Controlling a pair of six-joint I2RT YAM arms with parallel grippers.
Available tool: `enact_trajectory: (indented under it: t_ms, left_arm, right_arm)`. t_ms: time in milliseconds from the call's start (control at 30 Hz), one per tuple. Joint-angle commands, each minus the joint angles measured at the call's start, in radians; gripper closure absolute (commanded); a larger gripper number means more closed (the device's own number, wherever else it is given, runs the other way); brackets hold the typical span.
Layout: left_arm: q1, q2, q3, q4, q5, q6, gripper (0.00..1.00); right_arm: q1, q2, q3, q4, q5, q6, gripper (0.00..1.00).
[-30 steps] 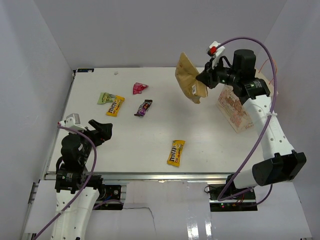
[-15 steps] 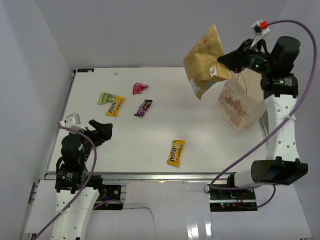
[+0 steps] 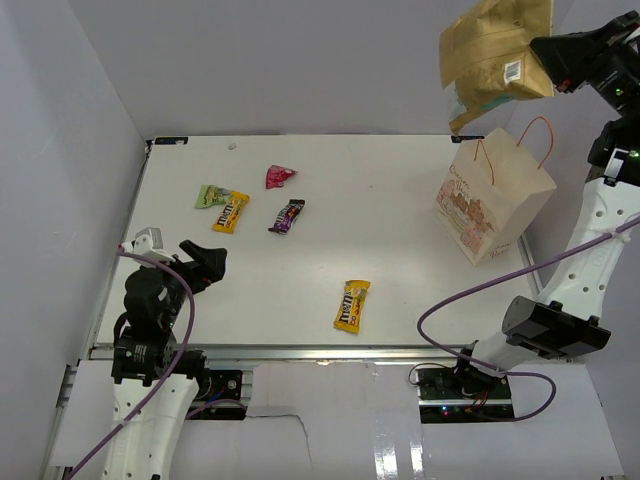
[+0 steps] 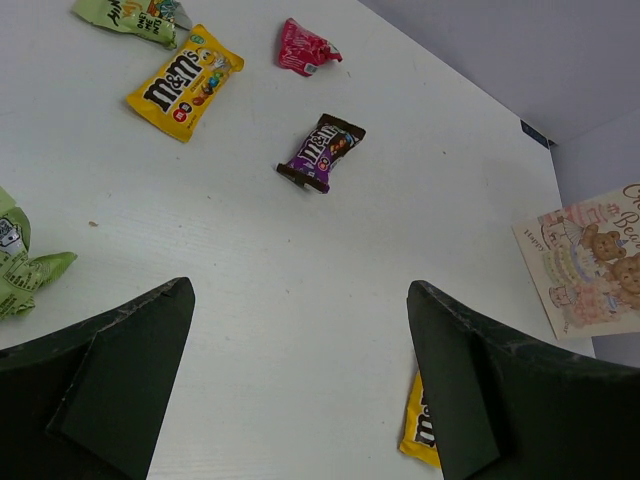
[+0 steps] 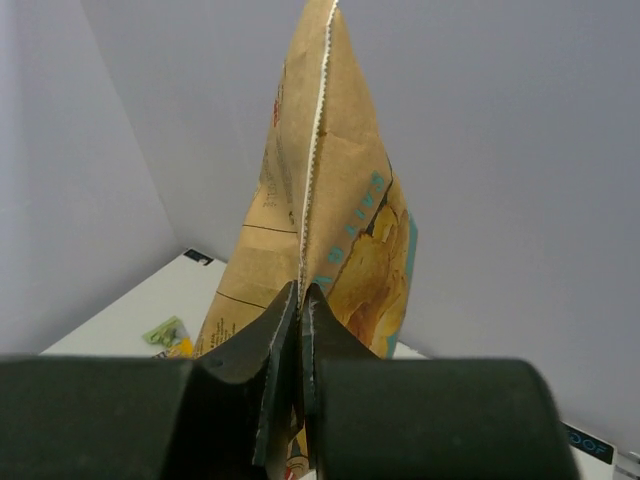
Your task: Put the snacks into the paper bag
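My right gripper is shut on the seam of the large tan-and-blue chip bag and holds it high in the air, above and just behind the paper bag with orange cord handles. In the right wrist view the chip bag is pinched at my gripper. On the table lie a light green packet, a yellow candy pack, a pink wrapper, a dark purple bar and a second yellow candy pack. My left gripper is open and empty at the near left.
The paper bag stands upright at the table's right edge, close to the right wall. White walls close in the left, back and right sides. In the left wrist view a crumpled green packet lies by the left finger.
My right gripper has lifted the chip bag up and to the right, from beside the paper bag to high above it. The left arm has not moved.
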Motion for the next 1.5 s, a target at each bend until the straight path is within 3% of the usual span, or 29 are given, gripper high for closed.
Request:
enact_trajectory:
  t_ms: [0,300,567,800,1333,1467]
  left_arm:
    - [0.000,-0.007,-0.003,0.011,0.008,0.009,0.02]
    - [0.000,-0.012,-0.004,0.015,0.013,0.011,0.02]
    - [0.000,-0.009,-0.004,0.017,0.016,0.012,0.02]
    - [0.001,-0.004,-0.007,0.022,0.025,0.015,0.02]
    - [0.001,-0.006,-0.010,0.023,0.030,0.015,0.02]
    - [0.000,-0.001,-0.010,0.025,0.033,0.017,0.02]
  right_arm:
    - [-0.085,0.022,0.054,0.190,0.015,0.125,0.92]
    - [-0.272,0.024,-0.035,0.295,-0.104,0.202,0.92]
    - [-0.350,-0.082,-0.254,0.296,-0.245,0.153,0.92]
    - [-0.361,-0.147,-0.383,0.416,-0.333,0.190,0.92]
    - [-0.453,-0.233,-0.576,0.263,-0.428,-0.002,0.92]
    - [-0.456,-0.233,-0.595,0.119,-0.399,-0.143,0.92]
